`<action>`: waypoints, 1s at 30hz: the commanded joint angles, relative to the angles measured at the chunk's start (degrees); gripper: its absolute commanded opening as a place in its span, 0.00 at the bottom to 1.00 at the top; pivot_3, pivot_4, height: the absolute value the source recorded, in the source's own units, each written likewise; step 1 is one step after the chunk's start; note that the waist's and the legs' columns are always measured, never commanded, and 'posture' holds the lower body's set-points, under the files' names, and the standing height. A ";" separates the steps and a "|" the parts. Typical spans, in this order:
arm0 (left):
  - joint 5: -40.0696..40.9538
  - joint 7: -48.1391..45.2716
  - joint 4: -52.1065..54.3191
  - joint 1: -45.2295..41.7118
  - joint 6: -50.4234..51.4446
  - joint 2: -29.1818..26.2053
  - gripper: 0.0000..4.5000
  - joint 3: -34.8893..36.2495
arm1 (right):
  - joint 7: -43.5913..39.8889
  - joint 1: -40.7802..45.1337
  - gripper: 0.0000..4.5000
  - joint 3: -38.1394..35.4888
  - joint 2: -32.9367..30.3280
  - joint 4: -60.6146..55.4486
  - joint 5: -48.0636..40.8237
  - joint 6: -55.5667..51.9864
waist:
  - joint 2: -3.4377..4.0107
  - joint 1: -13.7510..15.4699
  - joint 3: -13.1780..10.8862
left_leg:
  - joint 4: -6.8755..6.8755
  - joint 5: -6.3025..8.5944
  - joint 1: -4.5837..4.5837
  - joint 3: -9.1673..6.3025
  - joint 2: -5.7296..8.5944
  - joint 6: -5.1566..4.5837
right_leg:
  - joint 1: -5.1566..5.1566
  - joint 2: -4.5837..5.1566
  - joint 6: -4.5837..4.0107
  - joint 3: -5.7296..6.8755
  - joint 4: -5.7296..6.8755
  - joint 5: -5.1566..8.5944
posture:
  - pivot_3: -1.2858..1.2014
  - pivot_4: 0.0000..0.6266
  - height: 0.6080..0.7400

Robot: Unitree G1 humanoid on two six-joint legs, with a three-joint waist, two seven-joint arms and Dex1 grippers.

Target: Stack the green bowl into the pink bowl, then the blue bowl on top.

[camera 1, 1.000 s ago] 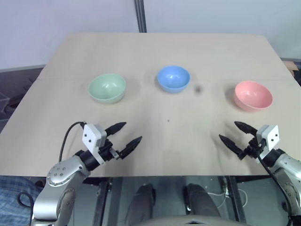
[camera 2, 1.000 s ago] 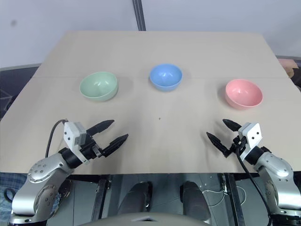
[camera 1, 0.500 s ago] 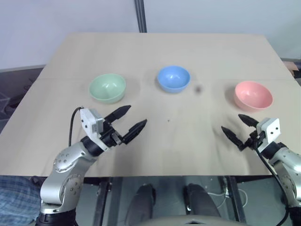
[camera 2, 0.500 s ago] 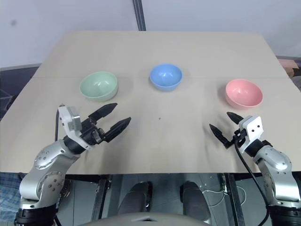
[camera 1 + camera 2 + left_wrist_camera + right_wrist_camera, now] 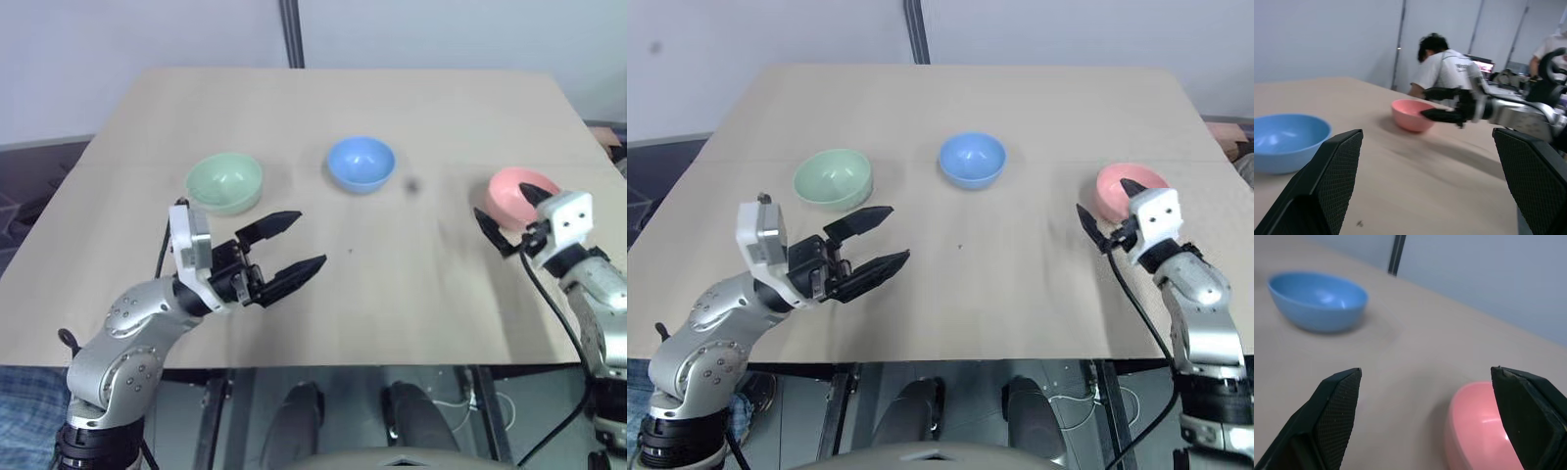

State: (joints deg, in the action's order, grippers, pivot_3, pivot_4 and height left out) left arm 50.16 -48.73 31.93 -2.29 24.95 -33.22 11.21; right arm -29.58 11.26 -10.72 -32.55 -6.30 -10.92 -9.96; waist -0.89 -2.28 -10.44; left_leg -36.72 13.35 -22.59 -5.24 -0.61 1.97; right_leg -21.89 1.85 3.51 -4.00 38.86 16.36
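Note:
Three bowls stand in a row on the wooden table: the green bowl on the left, the blue bowl in the middle, the pink bowl on the right. My left gripper hovers open, near and to the right of the green bowl, holding nothing. My right gripper is open at the pink bowl's near-left side. One fingertip shows over the bowl's rim and the other to its left. The right wrist view has the pink bowl close ahead and the blue bowl farther off.
A dark post rises behind the table's far edge. A person in a white shirt sits beyond the table in the left wrist view, which also shows my right gripper by the pink bowl.
Both arms have risen. The left gripper has swung up and to the right. The right gripper has gone forward to the pink bowl. The bowls have not moved.

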 commanded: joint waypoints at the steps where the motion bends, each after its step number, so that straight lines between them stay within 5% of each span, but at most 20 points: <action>1: 0.34 -0.36 1.47 -0.36 -0.31 -0.22 1.00 -0.34 | 0.41 2.74 0.98 2.67 -2.49 1.58 3.48 -5.69 | 0.00 0.02 0.00 | 0.02 0.00 0.00 -0.01 -0.01 0.00 | -0.01 -0.02 -0.01 0.01 0.00 0.00 | 0.52 0.24 1.00; 8: -0.08 -0.10 1.72 -0.48 -0.61 0.23 1.00 -1.16 | -4.92 11.83 0.98 8.76 -7.87 5.58 4.98 -21.78 | 0.02 -0.03 -0.02 | 0.03 0.00 -0.04 0.00 0.01 0.00 | -0.03 0.01 0.00 0.00 -0.01 0.00 | 0.52 0.24 1.00; 11: -0.34 0.26 2.18 0.20 -0.84 0.49 1.00 -1.21 | -6.74 14.41 0.81 10.17 -8.62 7.16 4.85 -25.03 | 0.02 -0.01 -0.02 | 0.04 0.00 -0.04 -0.05 0.00 0.00 | -0.03 0.00 -0.01 0.04 -0.01 0.00 | 0.52 0.24 1.00; 13: -0.53 0.63 2.44 0.56 -0.99 0.69 1.00 -1.23 | -7.52 15.58 0.60 10.96 -8.99 8.22 5.45 -25.10 | 0.02 -0.01 -0.02 | 0.04 0.00 -0.06 -0.04 0.01 -0.01 | -0.03 0.01 -0.01 0.04 -0.03 0.00 | 0.52 0.24 1.00; 14: -0.65 0.76 2.55 0.71 -1.09 0.77 1.00 -1.25 | -7.70 15.99 0.60 11.18 -9.06 8.74 5.72 -24.92 | 0.02 -0.01 -0.02 | 0.04 0.00 -0.06 -0.04 0.01 -0.01 | -0.03 0.01 -0.01 0.04 -0.03 0.00 | 0.52 0.24 1.00; 20: -0.91 1.71 3.22 1.52 -1.50 1.30 1.00 -1.29 | -8.83 17.21 0.01 11.75 -9.82 11.43 6.74 -23.78 | 0.02 -0.02 -0.02 | 0.03 0.01 -0.08 -0.05 0.02 -0.01 | -0.03 0.03 0.00 0.05 -0.03 0.00 | 0.52 0.24 1.00; 30: -1.10 1.27 2.53 1.35 -1.64 1.03 1.00 -1.27 | -12.94 15.29 0.01 11.79 -7.40 4.06 2.94 -17.07 | 0.01 -0.07 -0.03 | 0.02 0.01 -0.07 -0.04 0.00 -0.01 | -0.04 0.01 0.00 0.04 -0.03 0.00 | 0.52 0.24 1.00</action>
State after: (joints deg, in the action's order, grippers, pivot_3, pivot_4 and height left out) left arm 49.01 -47.16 32.84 -0.68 24.47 -31.96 9.44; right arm -40.37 27.00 1.65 -41.06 3.74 -4.60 -28.57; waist -0.88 -2.35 -10.47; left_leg -36.69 13.36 -22.67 -5.29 -0.62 1.96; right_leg -21.93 1.86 3.51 -3.95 38.84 16.36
